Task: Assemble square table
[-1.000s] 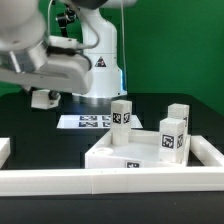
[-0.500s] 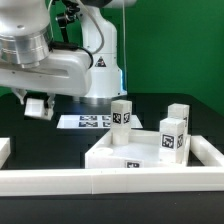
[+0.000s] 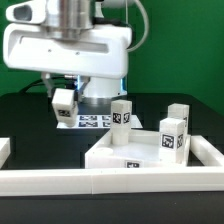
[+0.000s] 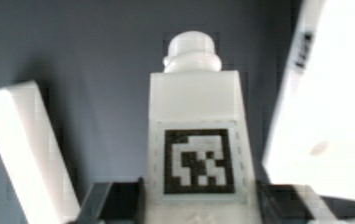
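A: In the exterior view, what lies around the arm?

B: The square slab sits on the dark surface, low and toward that view's right, inside the long white border rail. Three legs stand at it: one at the slab's far edge, one on the right part, one just behind that. The marker board lies flat farther back, near the robot's base.

A: And the arm?

B: Its big white wrist housing fills the upper left and blocks what is behind it. Under it hangs the gripper, carrying a fourth leg in the air, clear of the surface, left of the slab and apart from it.

A: What does the wrist view add?

B: The grip up close. The held leg runs away from the camera, its tag facing the lens and a rounded peg at the far tip. The dark jaws press both sides at its near end, set narrow to the leg's width. White parts flank it below, too blurred to name.
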